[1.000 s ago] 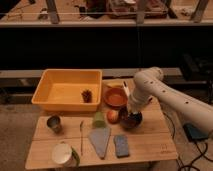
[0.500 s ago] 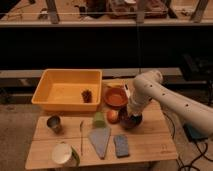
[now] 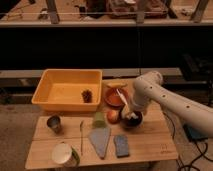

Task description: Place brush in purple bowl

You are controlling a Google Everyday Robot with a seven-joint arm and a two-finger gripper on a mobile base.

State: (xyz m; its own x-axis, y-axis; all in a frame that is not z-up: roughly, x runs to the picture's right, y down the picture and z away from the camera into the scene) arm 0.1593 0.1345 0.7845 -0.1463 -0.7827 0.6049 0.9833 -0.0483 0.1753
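We see the gripper [image 3: 131,113] low over the purple bowl [image 3: 132,120]; whether its fingers are parted, we cannot tell. The brush [image 3: 122,98], apparently, slants upward beside the orange bowl [image 3: 114,96].

You see 1 arm [image 3: 165,97] reaching in from the right over the wooden table [image 3: 150,145], with the gripper [image 3: 131,116] low above the purple bowl [image 3: 132,121] at the table's right middle. The brush [image 3: 122,98] slants up and left from the gripper, its white handle crossing over the orange bowl [image 3: 115,96] just behind. A yellow tub [image 3: 55,92] sits at the back left with a small dark thing [image 3: 87,95] inside. In front lie a metal cup [image 3: 54,123], a thin utensil [image 3: 81,136], a blue-grey cloth [image 3: 100,141] and a blue sponge [image 3: 121,145].
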